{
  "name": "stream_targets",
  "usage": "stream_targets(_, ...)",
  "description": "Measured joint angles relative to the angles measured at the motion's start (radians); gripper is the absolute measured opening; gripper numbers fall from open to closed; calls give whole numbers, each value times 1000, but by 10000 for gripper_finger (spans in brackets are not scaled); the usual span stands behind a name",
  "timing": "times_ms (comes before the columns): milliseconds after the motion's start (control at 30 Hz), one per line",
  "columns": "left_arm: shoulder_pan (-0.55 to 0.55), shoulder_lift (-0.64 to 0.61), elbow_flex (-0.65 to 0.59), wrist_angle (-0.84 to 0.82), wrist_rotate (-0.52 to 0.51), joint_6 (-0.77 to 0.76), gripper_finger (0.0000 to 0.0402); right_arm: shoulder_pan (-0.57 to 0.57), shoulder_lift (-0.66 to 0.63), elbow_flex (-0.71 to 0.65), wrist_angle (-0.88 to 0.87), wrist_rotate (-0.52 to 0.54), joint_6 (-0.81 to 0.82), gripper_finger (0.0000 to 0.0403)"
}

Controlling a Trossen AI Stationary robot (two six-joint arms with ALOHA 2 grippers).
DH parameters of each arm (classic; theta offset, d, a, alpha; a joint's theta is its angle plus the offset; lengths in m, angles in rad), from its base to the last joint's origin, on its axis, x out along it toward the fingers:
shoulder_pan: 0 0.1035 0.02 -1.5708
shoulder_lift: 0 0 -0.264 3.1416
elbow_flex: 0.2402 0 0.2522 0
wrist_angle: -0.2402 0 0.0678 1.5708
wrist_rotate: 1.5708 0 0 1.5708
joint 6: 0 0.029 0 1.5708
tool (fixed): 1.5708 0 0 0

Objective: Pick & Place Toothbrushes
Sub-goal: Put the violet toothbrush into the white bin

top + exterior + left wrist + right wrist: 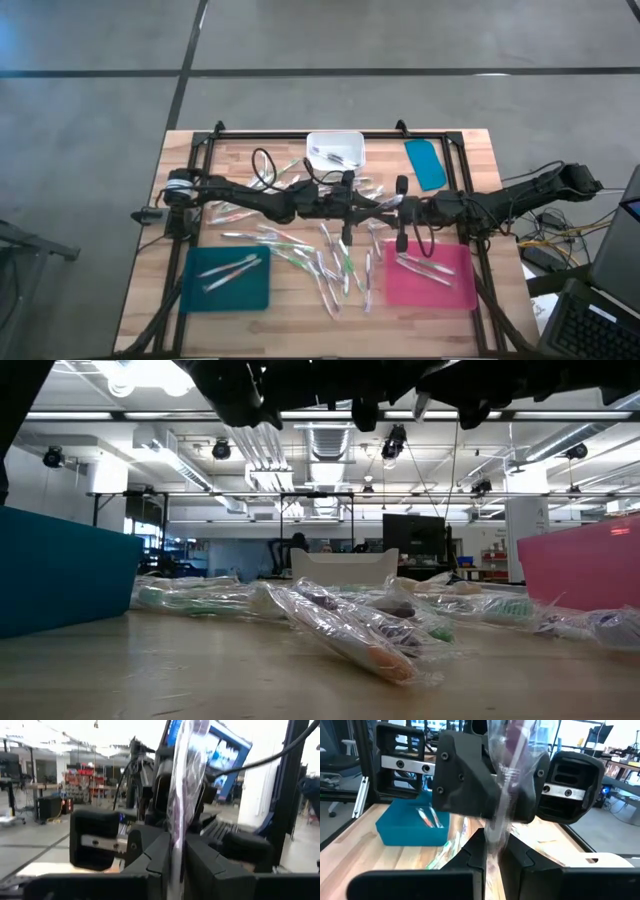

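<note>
Both grippers, left gripper [176, 855] and right gripper [491, 851], clamp one clear-wrapped toothbrush [506, 785] between them above mid-table; no writing is legible on its wrapper.

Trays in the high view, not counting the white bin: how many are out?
2: a teal tray on the left arm's side and a pink tray on the right arm's side. None seems hidden.

Toothbrushes [330, 262] btwn trays [228, 279]; bin [335, 150] behind.
</note>
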Motion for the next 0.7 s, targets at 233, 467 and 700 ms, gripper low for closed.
stream_targets(233,5,-104,0,-329,-40,46,152,-1,0,0,-17,1,0,20)
stream_targets(467,0,-289,-55,-695,-203,39,203,-5,0,0,-29,9,-16,21)
stream_targets(700,-6,-454,-251,-609,-247,-27,202,-36,0,48,-77,60,-74,21)
